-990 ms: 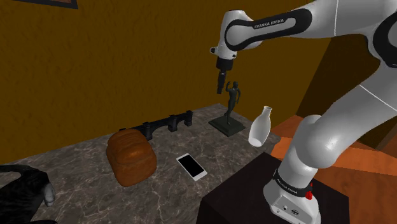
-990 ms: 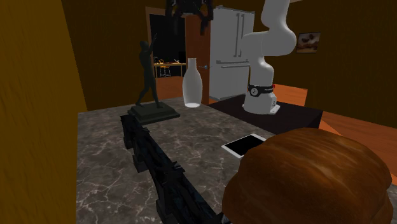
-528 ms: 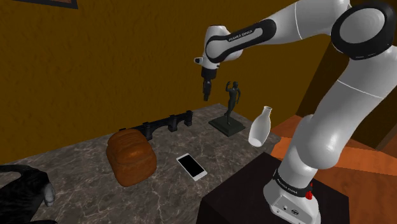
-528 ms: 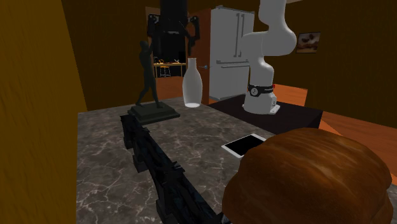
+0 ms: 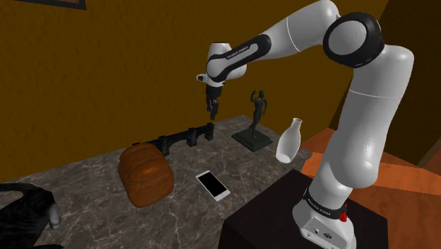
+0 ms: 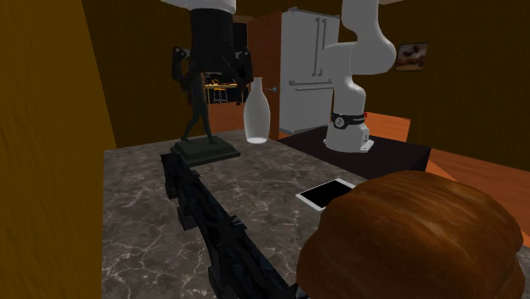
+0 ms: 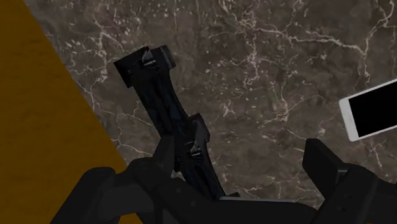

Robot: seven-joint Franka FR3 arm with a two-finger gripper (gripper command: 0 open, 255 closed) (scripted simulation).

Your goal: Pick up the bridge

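Gripper (image 5: pixel 212 107) hangs over one end of the black bridge (image 5: pixel 185 137), fingers spread wide, not touching it. The bridge lies flat on the marble counter (image 5: pixel 85 177) along the orange wall (image 5: pixel 106 71). White vase (image 5: pixel 290 139) stands upright near the statue (image 5: pixel 258 117); can't see inside it.

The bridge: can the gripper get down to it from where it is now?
Probably yes. The gripper hangs over one end of the bridge, jaws open, with nothing between them; the statue stands aside.
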